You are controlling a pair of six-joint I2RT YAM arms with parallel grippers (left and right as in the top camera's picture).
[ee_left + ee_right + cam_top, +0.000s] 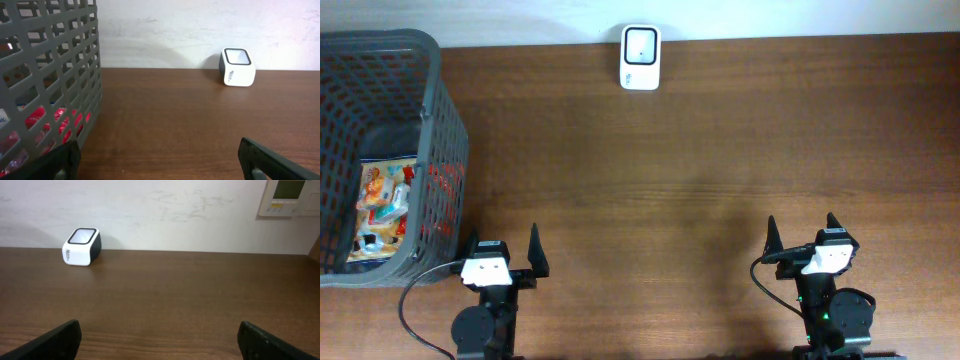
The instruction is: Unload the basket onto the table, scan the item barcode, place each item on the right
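Observation:
A colourful packaged item (385, 205) lies inside the grey mesh basket (445, 120) at the table's left side; through the mesh the left wrist view shows red parts of it (47, 120). The white barcode scanner (640, 57) stands at the table's far edge, seen also in the left wrist view (237, 67) and the right wrist view (82, 246). My left gripper (504, 250) waits open near the front edge, just right of the basket, holding nothing. My right gripper (802, 235) is open at the front right, also with nothing between its fingers.
The basket's wall (55, 75) rises close on the left of my left gripper. A wall panel (289, 197) hangs behind the table at the right. Brown wooden tabletop (700, 170) stretches between the grippers and the scanner.

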